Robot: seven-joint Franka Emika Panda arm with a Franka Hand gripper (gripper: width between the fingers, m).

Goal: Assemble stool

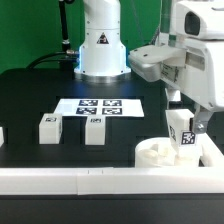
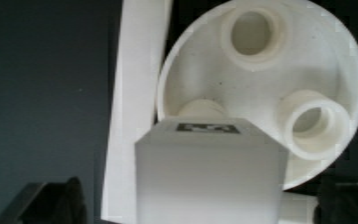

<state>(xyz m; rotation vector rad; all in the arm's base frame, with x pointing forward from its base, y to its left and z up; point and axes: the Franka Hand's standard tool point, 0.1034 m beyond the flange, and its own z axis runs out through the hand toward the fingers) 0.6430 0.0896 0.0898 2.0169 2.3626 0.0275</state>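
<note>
Seat of the stool, a white round plastic disc (image 1: 160, 152), lies flat on the black worktop (image 1: 30, 100) toward the exterior view's right. It sits just beside the long white bar (image 1: 90, 178) that edges the near side.

One white rectangular block leg (image 1: 182, 133) stands upright on the seat with its black-and-white tag facing the exterior camera. It appears to be set in a socket. The gripper (image 1: 193, 122) hangs around this leg from above.

Gripper state: open. In the wrist view both dark fingers show apart from the leg's sides (one at the bottom left, the other at the bottom right).

Step in hand, as judged: fixing the first leg into the seat. The next move calls for keeping the leg vertical while it is driven fully home. After that, fetch one of the two spare legs (image 1: 48, 128), which lie well apart toward the exterior view's left, near the marker board (image 1: 98, 104).

Two empty round sockets (image 2: 250, 35) are plain in the wrist view.

Hard to make out:
- The joint between leg and socket is hidden behind the leg's own bulk in the wrist view and too small in the exterior view.
- How deep the leg sits is unknown
</note>
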